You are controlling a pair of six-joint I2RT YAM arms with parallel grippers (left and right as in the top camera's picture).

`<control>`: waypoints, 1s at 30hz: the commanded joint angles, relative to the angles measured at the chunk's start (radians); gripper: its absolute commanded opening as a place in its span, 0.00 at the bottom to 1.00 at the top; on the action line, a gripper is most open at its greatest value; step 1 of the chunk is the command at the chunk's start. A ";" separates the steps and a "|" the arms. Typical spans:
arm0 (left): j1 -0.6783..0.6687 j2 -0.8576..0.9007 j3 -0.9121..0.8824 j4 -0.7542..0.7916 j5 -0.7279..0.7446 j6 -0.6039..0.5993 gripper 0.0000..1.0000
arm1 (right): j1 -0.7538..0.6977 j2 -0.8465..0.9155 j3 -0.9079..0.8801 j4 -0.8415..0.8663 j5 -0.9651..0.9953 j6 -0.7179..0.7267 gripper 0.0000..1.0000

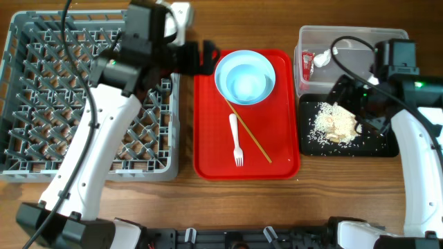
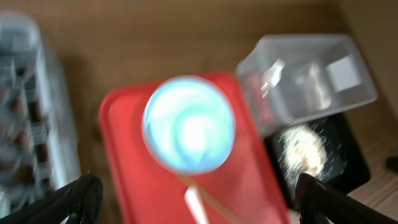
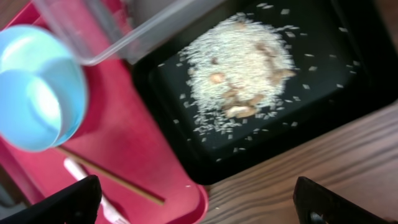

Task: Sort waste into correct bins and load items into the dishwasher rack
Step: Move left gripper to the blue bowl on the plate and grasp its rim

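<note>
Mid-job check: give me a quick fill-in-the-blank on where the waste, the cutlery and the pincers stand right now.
1. The rice scraps lie in a shallow tray coloured ___.
2. The white fork and the chopstick lie on a larger tray coloured ___.
3. The left pincer and right pincer are both ___.
Missing words: black; red; open.

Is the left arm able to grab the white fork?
Probably yes. The fork lies uncovered on the red tray, a chopstick close beside, and the open left gripper is near the tray's edge.
</note>
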 commanded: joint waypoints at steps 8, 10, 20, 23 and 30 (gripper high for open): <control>-0.133 0.295 0.217 0.046 -0.098 0.034 1.00 | -0.136 -0.002 0.003 -0.032 0.029 -0.029 1.00; -0.161 0.344 0.217 0.063 -0.098 0.036 1.00 | -0.138 -0.002 0.003 -0.031 0.029 -0.047 1.00; -0.283 0.566 0.217 0.070 -0.100 0.038 0.99 | -0.138 -0.002 0.003 -0.033 0.029 -0.073 1.00; -0.299 0.607 0.216 0.067 -0.113 0.052 0.91 | -0.138 -0.002 0.003 -0.034 0.029 -0.074 1.00; -0.307 0.681 0.216 0.025 -0.215 0.052 0.72 | -0.138 -0.002 0.003 -0.035 0.029 -0.075 1.00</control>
